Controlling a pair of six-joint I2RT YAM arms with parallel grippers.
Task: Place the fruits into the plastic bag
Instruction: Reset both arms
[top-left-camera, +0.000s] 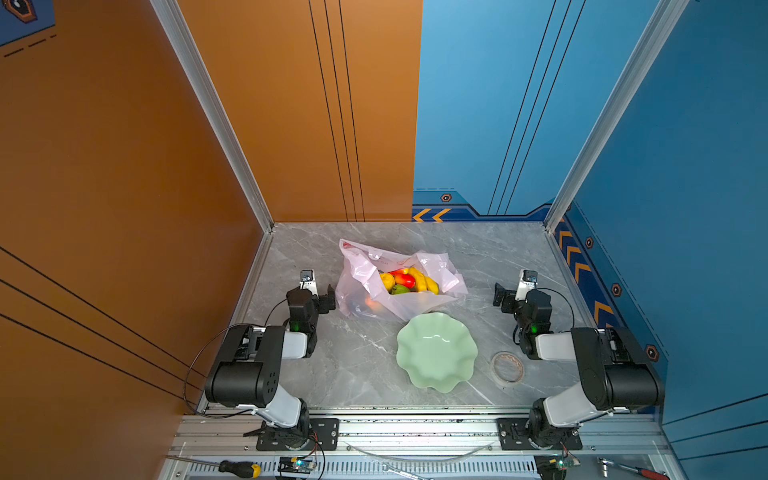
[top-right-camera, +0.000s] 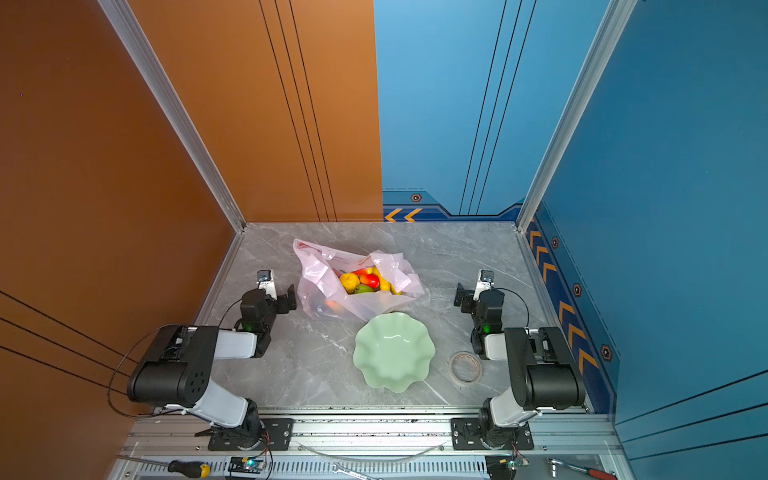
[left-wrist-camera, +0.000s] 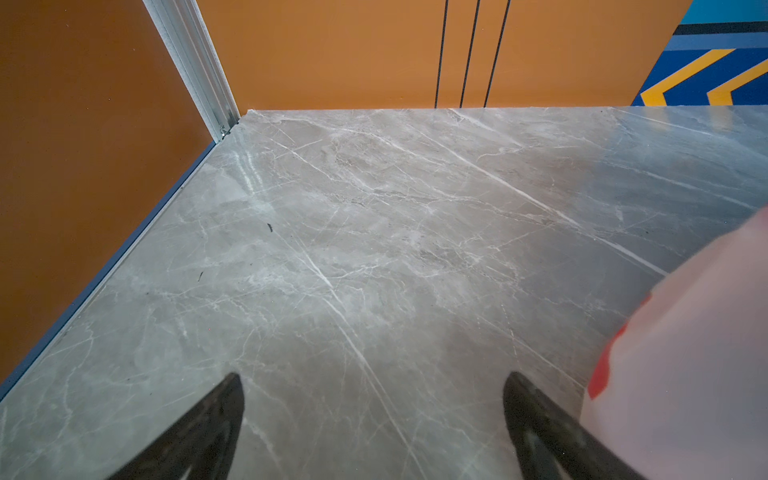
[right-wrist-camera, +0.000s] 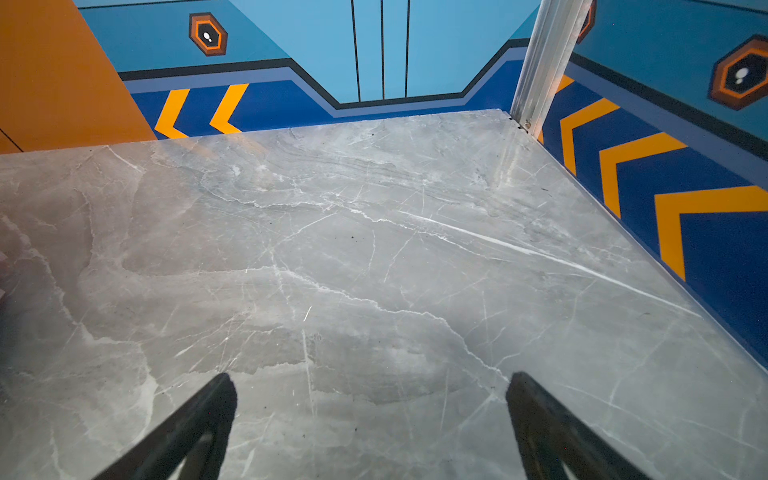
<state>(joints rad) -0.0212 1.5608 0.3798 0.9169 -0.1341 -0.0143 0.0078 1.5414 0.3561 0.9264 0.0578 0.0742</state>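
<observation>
"Pink plastic, that crinkly thing: where did it lie?"

"The plastic bag (top-left-camera: 360, 291) lay on the grey marble table (top-left-camera: 353, 365), toward the back and a little to my left of the middle, its mouth gaping upward."

"And the fruits?"

"The fruits (top-left-camera: 411, 286) were heaped inside that mouth: a lemon (top-left-camera: 387, 281), a red mango (top-left-camera: 405, 280), a banana bunch (top-left-camera: 429, 284) and a green fruit (top-left-camera: 400, 290). An orange-red shape showed dimly through the bag's near wall. Which fruit it was I could not tell."

"Your claws?"

"My left claw (left-wrist-camera: 372, 376) stood spread wide with nothing between its fingers, just beside the bag's left side. In the left wrist view the bag's blurred pink film overlapped one finger, and whether they touched I could not tell. My right claw (right-wrist-camera: 371, 375) was spread just as wide and gripped nothing, well apart from the bag on its right, over bare marble."

"Anything else on the table?"

"A pale green wavy-edged plate (top-left-camera: 436, 365) sat just in front of the bag, and a clear tape roll (top-left-camera: 509, 379) lay flat between the plate and my right arm."
</observation>
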